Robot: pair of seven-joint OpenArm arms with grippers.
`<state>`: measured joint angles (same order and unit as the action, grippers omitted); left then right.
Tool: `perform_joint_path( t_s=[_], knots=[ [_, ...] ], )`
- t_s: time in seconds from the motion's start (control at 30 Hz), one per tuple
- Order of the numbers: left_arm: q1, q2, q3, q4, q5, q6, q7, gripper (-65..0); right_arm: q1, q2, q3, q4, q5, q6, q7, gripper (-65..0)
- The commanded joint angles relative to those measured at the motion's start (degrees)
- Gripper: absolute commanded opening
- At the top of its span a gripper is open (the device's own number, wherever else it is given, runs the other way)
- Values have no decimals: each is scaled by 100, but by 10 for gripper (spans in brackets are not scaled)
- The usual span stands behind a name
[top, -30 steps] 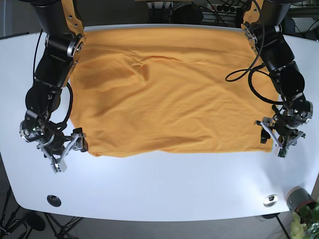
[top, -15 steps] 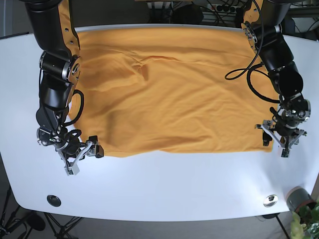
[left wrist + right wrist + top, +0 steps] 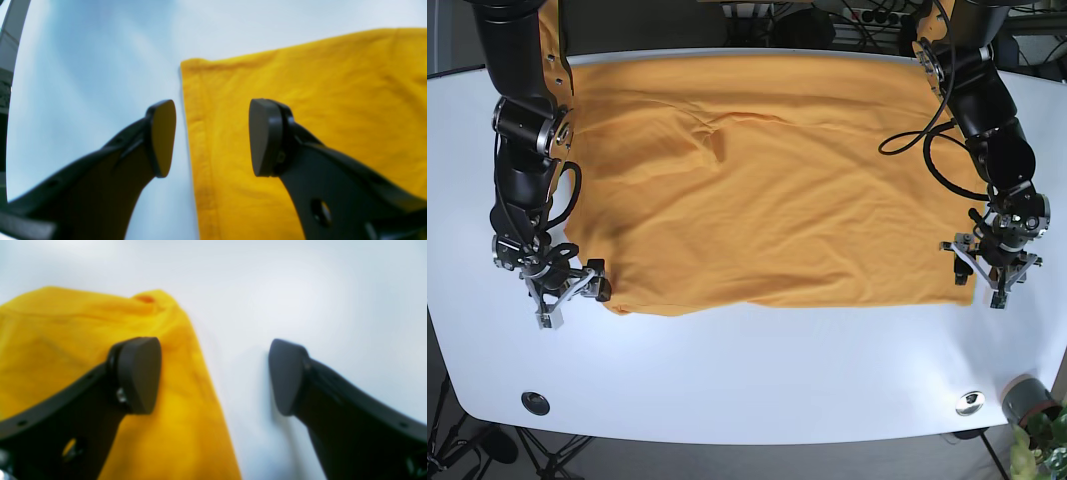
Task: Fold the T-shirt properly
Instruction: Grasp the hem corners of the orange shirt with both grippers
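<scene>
Both tools gape, empty, straddling T-shirt (image 3: 767,180) hem corners; plant (image 3: 1042,440), seemingly, beyond table (image 3: 757,370) edge.

1. The right gripper (image 3: 572,293) has moved down and outward from its spot half a second ago; it now sits at the near corner of the shirt (image 3: 767,180), jaws apart, one finger over the cloth and one over the table (image 3: 757,370).
2. The right arm (image 3: 522,170) now stands straighter beside the shirt's edge.
3. The left gripper (image 3: 995,272) has shifted slightly up and now straddles the shirt's opposite near corner, jaws apart.
</scene>
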<state>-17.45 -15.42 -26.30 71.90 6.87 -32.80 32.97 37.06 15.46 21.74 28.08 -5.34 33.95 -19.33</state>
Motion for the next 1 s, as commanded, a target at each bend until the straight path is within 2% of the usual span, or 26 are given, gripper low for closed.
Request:
perform_joint_path(
  t_s=[0.0, 0.27, 0.47, 0.6, 0.63, 0.7, 0.83, 0.97],
  knots=[
    [-149, -80, -11, 120, -68, 22, -145, -324, 158, -21, 2, 89, 117, 29, 127, -168],
    [-149, -89, -11, 120, -68, 22, -145, -321, 132, -355, 20, 89, 126, 29, 127, -168],
    [-158, -265, -11, 41, -68, 49, -137, -318, 140, -417, 29, 89, 126, 29, 127, -176],
    [-193, -291, -11, -214, -68, 49, -137, -318, 140, -417, 37, 89, 126, 29, 127, -306],
    [-211, -300, -11, -284, -68, 49, -137, -318, 140, -417, 37, 89, 126, 29, 135, -360],
    [-316, -300, -11, -372, -68, 49, -137, -315, 140, -408, 37, 89, 126, 29, 135, -426],
    [-562, -300, -11, -777, -59, 128, -137, -229, 140, -408, 37, 89, 126, 29, 188, -537],
    [-896, -309, -11, -1339, -68, 699, -172, -164, 140, -408, 37, 89, 126, 29, 215, -612]
  ],
)
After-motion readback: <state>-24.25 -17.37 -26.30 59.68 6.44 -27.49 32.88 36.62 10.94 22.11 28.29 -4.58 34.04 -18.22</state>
